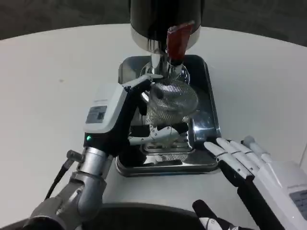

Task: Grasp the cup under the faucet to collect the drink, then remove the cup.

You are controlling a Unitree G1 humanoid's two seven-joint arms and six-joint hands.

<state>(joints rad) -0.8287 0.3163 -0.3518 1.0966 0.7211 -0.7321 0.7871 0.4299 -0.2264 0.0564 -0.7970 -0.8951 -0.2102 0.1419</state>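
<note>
The left robot hand (144, 112) grips the ribbed cup (172, 103) beneath the red-handled faucet (178, 40) — placed to catch the drink over the drip tray (211, 96); the right robot hand (244, 160) rests spread, holding nothing.

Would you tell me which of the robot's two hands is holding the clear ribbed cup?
The left hand grips the clear ribbed cup; the right hand rests open beside the tray.

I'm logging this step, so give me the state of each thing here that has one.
cup: upright above the tray under the faucet, held.
left hand: fingers wrapped around the cup.
right hand: fingers spread, holding nothing, beside the tray.
faucet: red handle, flow not discernible.
</note>
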